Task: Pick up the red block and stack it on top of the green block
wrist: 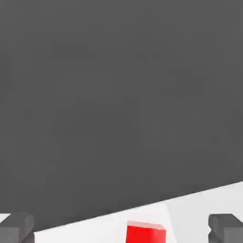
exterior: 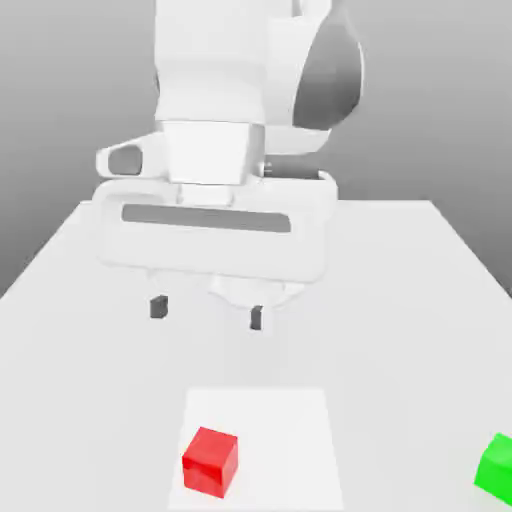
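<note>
Gripper (exterior: 208, 312) hanging above the table (exterior: 400, 330), fingers spread wide, dark tips well apart, nothing between them. Red block (exterior: 210, 462) sitting on the white patch (exterior: 270, 440), toward that patch's near edge on the exterior view's left side, turned a bit off square to it. Green block (exterior: 496, 470) lying well apart from red, off the patch, at the exterior view's right edge, partly cut off by the frame. Blocks not touching each other. Gripper not touching either block, hovering higher up and farther back than red in the exterior view. Hand view showing red block on the pale surface, between the two spread fingertips (wrist: 16, 228) as seen there, plus a dark area past the table edge.
</note>
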